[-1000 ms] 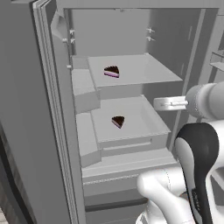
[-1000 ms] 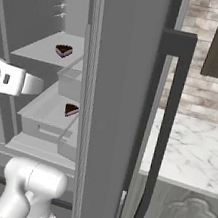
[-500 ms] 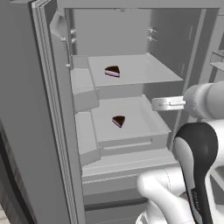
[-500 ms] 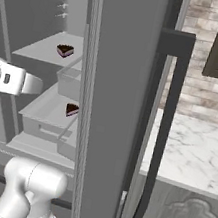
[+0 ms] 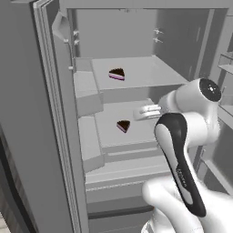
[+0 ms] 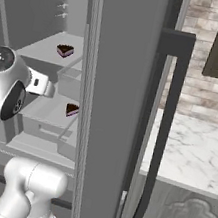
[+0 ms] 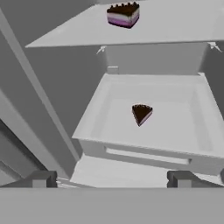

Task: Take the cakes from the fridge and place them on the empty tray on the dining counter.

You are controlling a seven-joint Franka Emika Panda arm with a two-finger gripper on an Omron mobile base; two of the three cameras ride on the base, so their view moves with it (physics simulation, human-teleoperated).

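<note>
Interior of the open fridge (image 5: 136, 45), seen from both sides of the arm and from the hand. Two cakes are visible, both small dark wedges with a pinkish edge. The upper cake (image 5: 117, 73) lies on the pale shelf (image 5: 150, 73); the lower cake (image 5: 123, 126) lies near the middle of the shallow open drawer (image 7: 92, 127) below that shelf, touching neither wall. In the hand view the upper cake (image 7: 123, 14) sits at the top edge but is whole, as is the lower cake (image 7: 141, 113). In the right base view the fridge door (image 6: 116, 107), edge-on with its black bar handle (image 6: 163, 131), hides the right part of the interior; both cakes remain in sight to its left, the upper (image 6: 65, 50) and the lower (image 6: 72, 109). The hand (image 7: 112, 178) is spread wide and holds nothing, its two dark fingertips (image 7: 40, 178) well apart at the bottom of the hand view, in front of the drawer and short of the lower cake. In the left base view the arm's own body covers the hand (image 5: 146, 111) in part, so its fingers are hard to make out there. A strip of white veined tabletop (image 6: 195, 151) shows at the right, cut off by the frame.
</note>
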